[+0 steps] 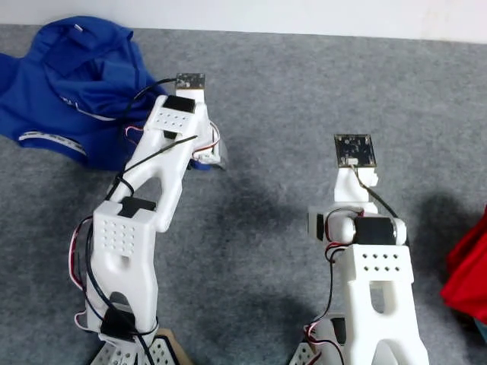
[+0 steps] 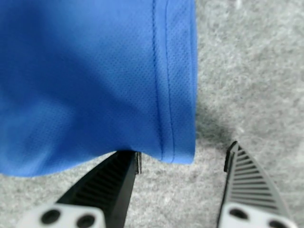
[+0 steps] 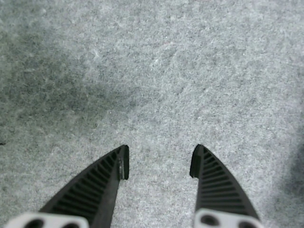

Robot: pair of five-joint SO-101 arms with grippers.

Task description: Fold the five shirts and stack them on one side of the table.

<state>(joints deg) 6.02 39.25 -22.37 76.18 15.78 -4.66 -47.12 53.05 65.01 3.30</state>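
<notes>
blue shirt (image 1: 68, 84) lies bunched at the far left of the grey surface (image 1: 304, 91); left jaws spread wide at its hem, one tip perhaps touching. right jaws spread, holding nothing.

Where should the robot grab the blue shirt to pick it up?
Probably the stitched hem corner of the blue shirt, coming in from the bare side of the grey table. That corner is a thin free edge, sitting between the open jaws of the left gripper.
</notes>
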